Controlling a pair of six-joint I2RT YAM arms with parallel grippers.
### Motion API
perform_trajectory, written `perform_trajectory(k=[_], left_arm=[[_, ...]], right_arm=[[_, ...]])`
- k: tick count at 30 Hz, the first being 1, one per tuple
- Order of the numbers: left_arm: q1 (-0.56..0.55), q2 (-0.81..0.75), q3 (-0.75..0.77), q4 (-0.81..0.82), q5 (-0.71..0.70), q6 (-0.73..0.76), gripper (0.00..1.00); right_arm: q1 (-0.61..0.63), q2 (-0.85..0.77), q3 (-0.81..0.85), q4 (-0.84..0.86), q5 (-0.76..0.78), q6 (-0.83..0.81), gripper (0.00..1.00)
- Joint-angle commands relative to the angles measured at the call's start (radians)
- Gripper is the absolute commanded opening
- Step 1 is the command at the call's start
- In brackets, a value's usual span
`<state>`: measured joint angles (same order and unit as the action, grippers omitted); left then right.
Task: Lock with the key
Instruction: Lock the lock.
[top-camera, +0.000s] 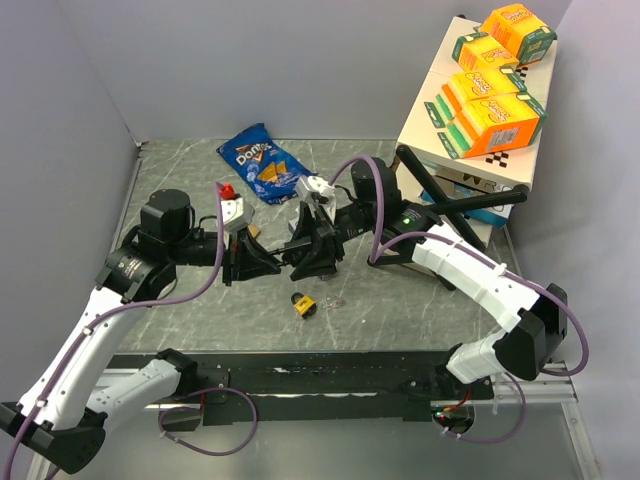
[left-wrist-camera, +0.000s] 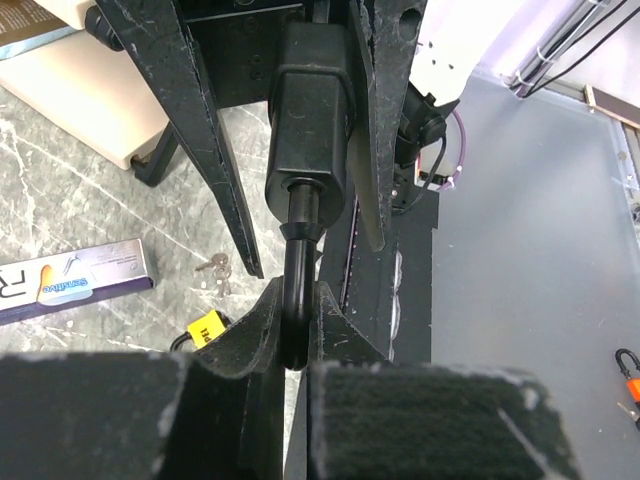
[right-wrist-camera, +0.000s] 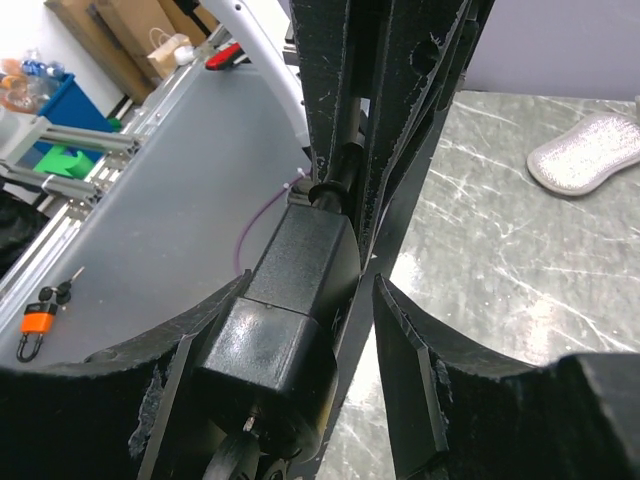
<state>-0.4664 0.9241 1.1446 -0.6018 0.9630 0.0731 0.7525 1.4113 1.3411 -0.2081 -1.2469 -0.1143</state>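
Mid-table, both arms are meeting over the black padlock and lifting it clear of the table. The left gripper is pinching narrow on the shackle. The right gripper is holding the lock body at middling width. Whether the shackle is seated, cannot tell. Other keys are lying loose on the table below, just beside a yellow-and-black item, with neither gripper holding them. Judging from this, the lock is being secured, and a key is already in its keyhole.
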Motion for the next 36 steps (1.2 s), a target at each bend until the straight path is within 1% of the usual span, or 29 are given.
perform_trajectory(k=[1,4,5,6,8,12,14,19,22,24,25,27,28,30,31,33,34,36], left_arm=[[-0.015,0.016,0.018,0.310,-0.035,-0.051,0.01],[-0.014,0.015,0.029,0.300,-0.024,-0.067,0.01],[-0.012,0.012,0.030,0.268,-0.023,-0.067,0.01],[-0.011,0.001,0.030,0.254,-0.023,-0.056,0.01],[-0.008,-0.008,0.030,0.203,-0.030,-0.041,0.01],[0.000,-0.028,0.024,0.180,-0.049,-0.053,0.01],[0.009,-0.034,0.020,0.183,-0.052,-0.059,0.01],[0.020,-0.030,0.021,0.169,-0.053,-0.049,0.01],[0.020,-0.022,0.024,0.168,-0.066,-0.042,0.01],[0.020,-0.013,0.024,0.178,-0.060,-0.052,0.01],[0.020,-0.010,0.027,0.191,-0.055,-0.052,0.01],[0.020,0.002,0.027,0.207,-0.035,-0.067,0.01],[0.020,0.005,0.029,0.217,-0.029,-0.065,0.01],[0.015,0.018,0.030,0.237,-0.029,-0.067,0.01],[0.012,0.021,0.033,0.244,-0.035,-0.067,0.01],[0.008,0.033,0.038,0.270,-0.043,-0.105,0.01],[0.003,0.038,0.040,0.272,-0.053,-0.104,0.01],[-0.011,0.045,0.038,0.292,-0.070,-0.101,0.01]], right_arm=[[0.051,0.035,0.007,0.110,0.013,0.025,0.00],[0.032,0.038,0.015,0.098,0.029,0.019,0.32],[0.024,0.037,0.016,0.093,0.026,0.021,0.51],[0.004,0.035,0.016,0.087,0.024,0.019,0.58],[-0.011,0.028,0.020,0.041,0.029,-0.007,0.66],[-0.036,0.003,0.020,-0.030,0.043,-0.088,0.75],[-0.038,-0.005,0.024,-0.062,0.046,-0.134,0.76],[-0.039,-0.011,0.033,-0.126,0.058,-0.173,0.76],[-0.038,-0.012,0.030,-0.126,0.070,-0.179,0.72],[-0.039,-0.011,0.023,-0.111,0.072,-0.162,0.67],[-0.038,-0.012,0.021,-0.090,0.072,-0.154,0.60],[-0.036,-0.009,0.017,-0.067,0.070,-0.133,0.48],[-0.036,-0.005,0.016,-0.059,0.067,-0.127,0.39],[-0.033,0.001,0.024,-0.050,0.061,-0.120,0.33],[-0.030,0.008,0.027,-0.054,0.058,-0.122,0.27],[-0.027,0.012,0.032,-0.056,0.041,-0.120,0.22],[-0.022,0.015,0.032,-0.054,0.034,-0.116,0.17],[-0.019,0.020,0.035,-0.044,0.012,-0.096,0.13]])
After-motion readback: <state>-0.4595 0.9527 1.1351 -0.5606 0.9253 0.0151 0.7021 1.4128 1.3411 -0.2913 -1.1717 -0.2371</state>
